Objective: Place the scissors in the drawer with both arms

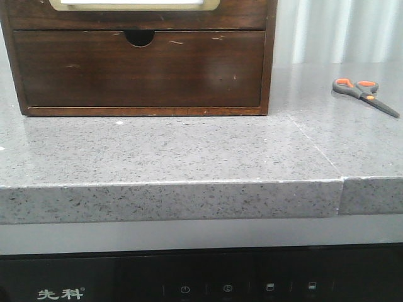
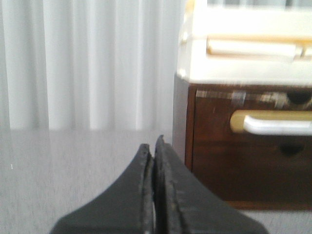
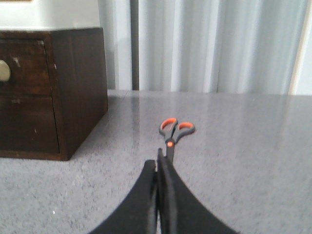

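The scissors (image 1: pixel 362 91), dark grey with orange inner loops, lie flat on the grey counter at the far right, blades pointing right and toward the front. The wide dark brown drawer (image 1: pixel 138 75) with a half-round notch sits pushed in at the bottom of the wooden cabinet. Neither arm shows in the front view. My right gripper (image 3: pixel 158 163) is shut and empty, just short of the scissors (image 3: pixel 175 129), whose blade tips are hidden behind its fingers. My left gripper (image 2: pixel 153 146) is shut and empty, left of the cabinet, with the drawer (image 2: pixel 243 170) off to its side.
The wooden cabinet (image 1: pixel 271 56) stands at the back left of the speckled counter (image 1: pixel 189 151). A cream-rimmed part (image 1: pixel 132 5) shows at its top. A seam (image 1: pixel 315 141) crosses the counter on the right. The counter's front edge (image 1: pixel 170 184) drops to a black panel (image 1: pixel 201 283).
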